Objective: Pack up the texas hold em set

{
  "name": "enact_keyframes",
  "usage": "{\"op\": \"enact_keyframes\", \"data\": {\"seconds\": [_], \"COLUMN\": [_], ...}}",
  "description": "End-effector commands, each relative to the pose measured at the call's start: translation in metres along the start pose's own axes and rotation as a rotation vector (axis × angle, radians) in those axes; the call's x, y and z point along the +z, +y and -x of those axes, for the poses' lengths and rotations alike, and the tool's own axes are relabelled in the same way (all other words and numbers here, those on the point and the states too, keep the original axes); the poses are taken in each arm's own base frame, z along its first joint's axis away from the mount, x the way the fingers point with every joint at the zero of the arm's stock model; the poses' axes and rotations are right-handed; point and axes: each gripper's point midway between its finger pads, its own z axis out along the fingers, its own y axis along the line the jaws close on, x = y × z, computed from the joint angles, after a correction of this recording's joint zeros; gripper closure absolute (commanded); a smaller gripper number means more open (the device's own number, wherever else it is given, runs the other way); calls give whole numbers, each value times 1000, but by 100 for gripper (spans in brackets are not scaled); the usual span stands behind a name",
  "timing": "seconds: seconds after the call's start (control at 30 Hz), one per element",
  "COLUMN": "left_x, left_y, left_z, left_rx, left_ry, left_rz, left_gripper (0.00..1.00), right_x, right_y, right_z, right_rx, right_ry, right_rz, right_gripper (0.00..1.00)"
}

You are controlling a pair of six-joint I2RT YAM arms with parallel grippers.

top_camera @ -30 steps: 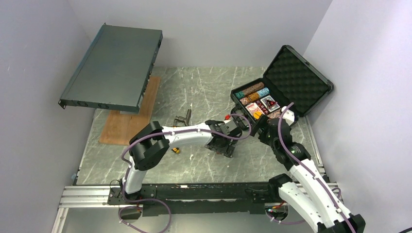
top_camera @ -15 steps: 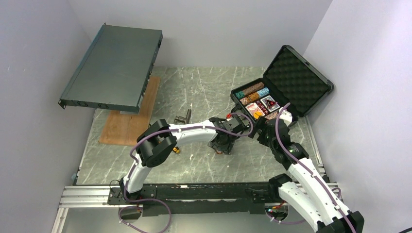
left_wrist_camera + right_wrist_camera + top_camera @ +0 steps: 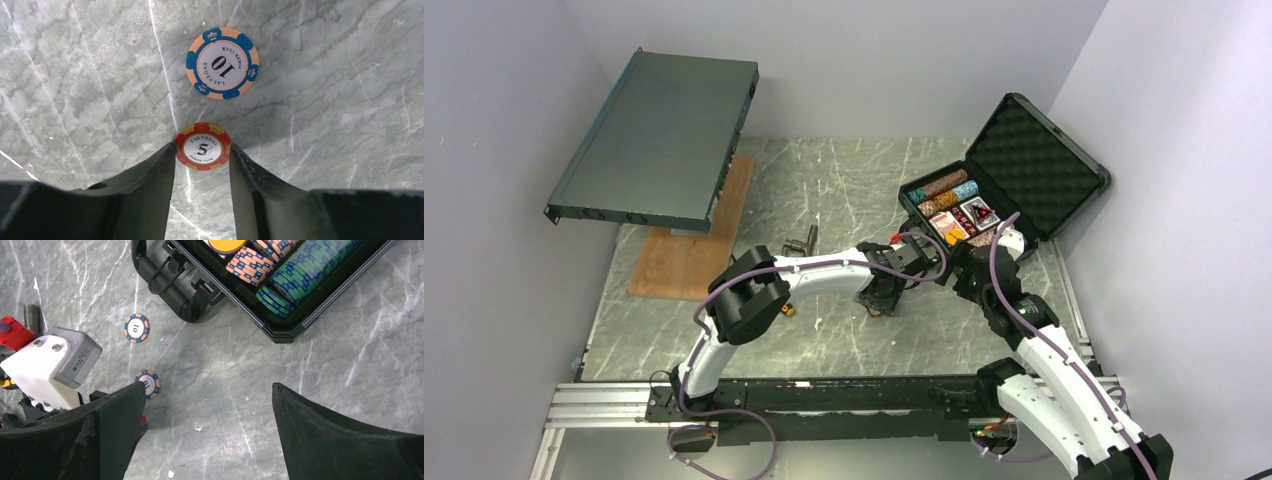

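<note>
A red-and-yellow poker chip (image 3: 202,146) marked 5 lies flat on the marble table. My left gripper (image 3: 202,151) has its fingertips against both edges of it, shut on the chip. An orange-and-blue chip (image 3: 222,63) marked 10 lies just beyond. The right wrist view shows that chip (image 3: 149,382) and a second 10 chip (image 3: 137,328) near the case handle (image 3: 170,285). The black case (image 3: 1024,170) stands open at the back right, its tray holding chip rows (image 3: 300,265) and card decks (image 3: 964,220). My right gripper (image 3: 207,395) hangs wide open over bare table beside the case.
A large dark-grey rack unit (image 3: 659,140) leans at the back left over a wooden board (image 3: 694,240). A small metal part (image 3: 802,240) lies mid-table. An orange-handled screwdriver (image 3: 786,308) shows beside the left arm. The left wrist housing (image 3: 50,365) sits close to my right gripper's left finger.
The left arm stretched right and lowered over the red chip, and its jaws narrowed from wide open onto the chip's edges. The right arm shifted only slightly.
</note>
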Motion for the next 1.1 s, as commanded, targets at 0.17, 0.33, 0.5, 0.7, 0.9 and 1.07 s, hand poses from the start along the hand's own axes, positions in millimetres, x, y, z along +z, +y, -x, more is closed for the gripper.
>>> {"op": "enact_keyframes", "data": {"seconds": [0.17, 0.33, 0.5, 0.7, 0.9, 1.07], "left_x": [-3, -44, -80, -114, -138, -151], "left_y": [12, 23, 33, 43, 61, 74], "left_z": [-10, 9, 28, 40, 49, 55], "left_rx": [7, -53, -147, -105, 61, 253], "left_ry": [-13, -122, -205, -328, -489, -578], "left_rz": [26, -62, -266, -391, -349, -288], "left_gripper": [71, 81, 80, 84, 85, 86], "right_x": [-7, -11, -6, -4, -5, 4], "right_y": [2, 10, 42, 93, 133, 156], "right_z": [14, 18, 4, -18, -18, -24], "right_rx": [18, -3, -110, -44, 24, -3], "right_ry": [-65, -84, -3, 230, 489, 673], "right_rz": [15, 71, 251, 448, 626, 740], "right_gripper": [4, 4, 3, 2, 5, 15]}}
